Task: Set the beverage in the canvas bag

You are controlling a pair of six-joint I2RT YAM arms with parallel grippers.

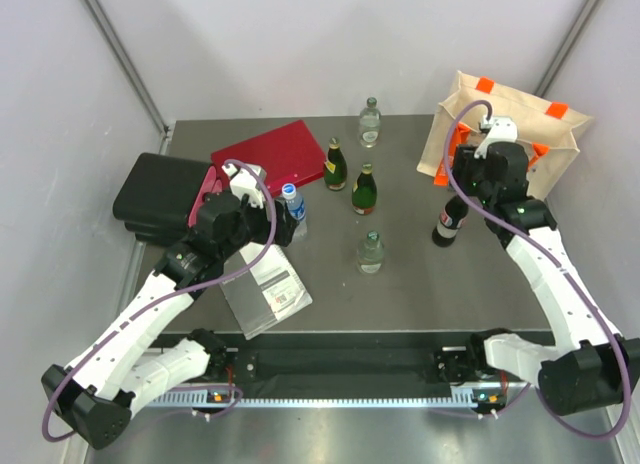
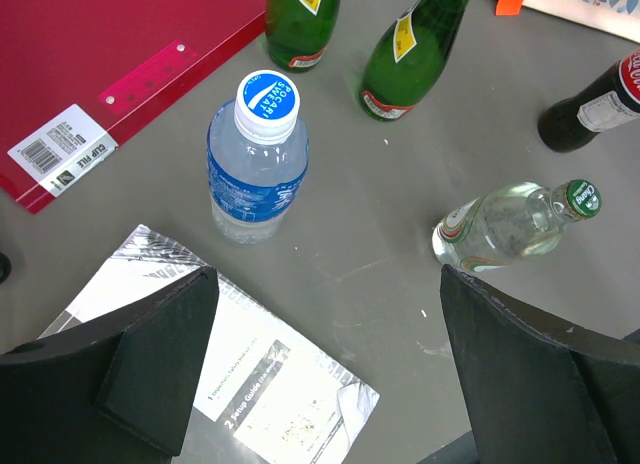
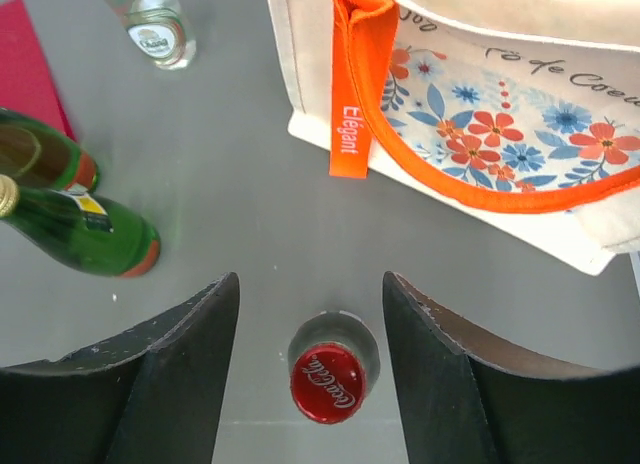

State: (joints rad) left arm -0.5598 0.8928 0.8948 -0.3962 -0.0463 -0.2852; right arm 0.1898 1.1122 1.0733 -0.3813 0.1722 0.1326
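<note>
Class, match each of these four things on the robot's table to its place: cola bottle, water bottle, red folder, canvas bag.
Things
1. cola bottle
2. water bottle
3. red folder
4. canvas bag

Places
a. at the far right of the overhead view
b. lying flat next to the black case
c. upright between the fingers of the right end effector
d. upright just ahead of the open left end effector

Pairs: 1-c, 2-d, 3-b, 4-a
</note>
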